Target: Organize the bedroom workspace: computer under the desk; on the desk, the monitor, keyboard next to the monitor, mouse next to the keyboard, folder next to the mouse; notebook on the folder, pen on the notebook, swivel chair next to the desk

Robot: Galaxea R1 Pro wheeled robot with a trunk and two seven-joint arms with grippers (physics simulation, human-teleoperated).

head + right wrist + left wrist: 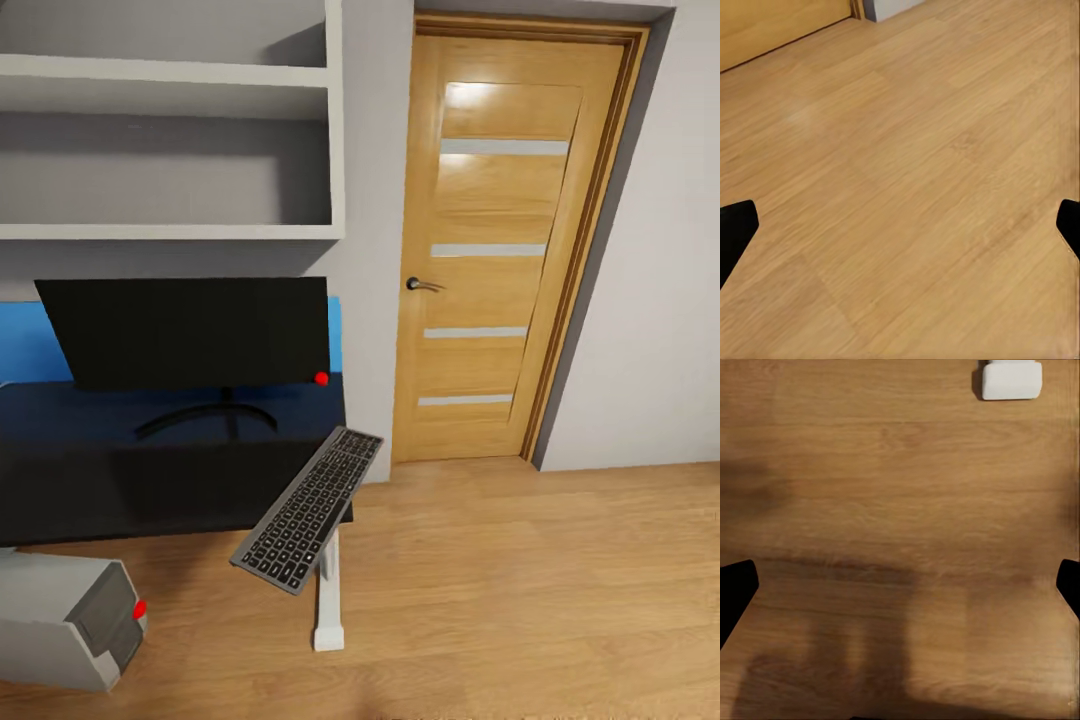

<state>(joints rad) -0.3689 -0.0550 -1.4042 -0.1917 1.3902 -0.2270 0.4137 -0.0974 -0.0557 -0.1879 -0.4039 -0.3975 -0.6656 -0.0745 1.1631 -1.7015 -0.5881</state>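
The black monitor [190, 335] stands on its ring stand at the back of the glossy black desk [120, 480]. A slim keyboard [310, 505] with black keys lies slanted over the desk's right end, its near half past the edge. On the floor at lower left sits the white-grey computer [65, 620], red light on its dark front, just in front of the desk's edge. My left gripper [900, 592] hangs open over bare floor, with nothing between its fingers. Open and empty as well, my right gripper [900, 232] is above the wood planks.
A white desk leg [328, 600] stands under the keyboard, and its foot [1011, 379] appears in the left wrist view. Grey wall shelves [170, 150] hang above the monitor. A closed wooden door [500, 250] is to the right, with open plank floor [540, 600] before it.
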